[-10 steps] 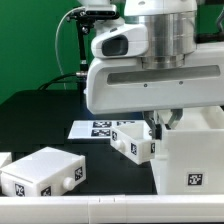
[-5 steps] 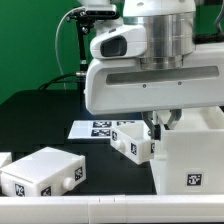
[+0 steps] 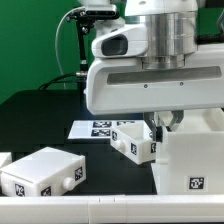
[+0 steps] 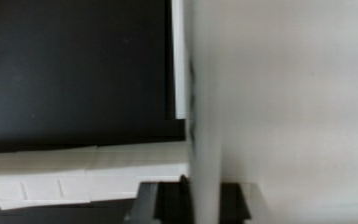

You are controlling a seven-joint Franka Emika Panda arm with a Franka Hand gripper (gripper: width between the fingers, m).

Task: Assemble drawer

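Note:
The drawer's large white housing [image 3: 190, 165] stands at the exterior view's right, with a tag on its front. My gripper [image 3: 158, 124] reaches down at the housing's top left edge. In the wrist view the dark fingers [image 4: 165, 202] sit on either side of a thin white wall [image 4: 197, 110] of the housing, and the gripper [image 4: 202, 202] is shut on that wall. One knobbed tray [image 3: 134, 141] lies just left of the housing. A second tray [image 3: 44, 172] lies at the front left.
The marker board [image 3: 93, 128] lies flat on the black table behind the trays. A white rail [image 3: 110, 208] runs along the front edge. The arm's bulky white body [image 3: 150, 80] hangs over the middle and hides the area behind it.

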